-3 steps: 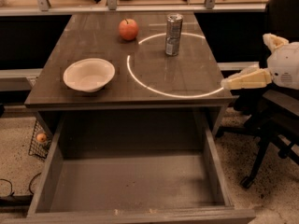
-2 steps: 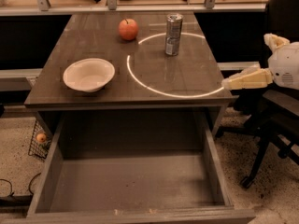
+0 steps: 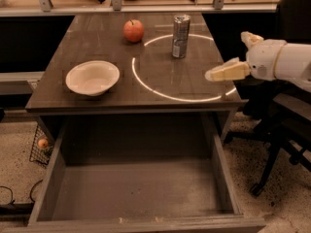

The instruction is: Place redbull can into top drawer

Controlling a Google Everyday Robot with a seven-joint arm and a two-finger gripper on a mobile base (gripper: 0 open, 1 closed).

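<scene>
While the pincer [image 3: 227,72] hangs at the right edge of the tabletop [image 3: 97,38], I read the following from the camera view.

1. Pincer: it points left from the end of a white arm [image 3: 284,62] that enters from the right. It is open. It is well apart from the can and touches nothing that I can see.
2. Redbull can [image 3: 181,36]: it stands upright on the far right part of the tabletop, just inside the far side of a bright ring of light [image 3: 146,84] on the dark surface.
3. Apple [image 3: 133,30]: it sits to the left of the can, near the far edge, outside the ring.
4. Bowl [image 3: 92,77]: it is pale, rests upright on the left part of the tabletop and is clear of the ring.
5. Top drawer [image 3: 136,193]: it is pulled out below the near edge of the tabletop, with its flat bottom bare.
6. Chair [image 3: 286,125]: it is dark and stands on the floor to the right, behind the arm.
</scene>
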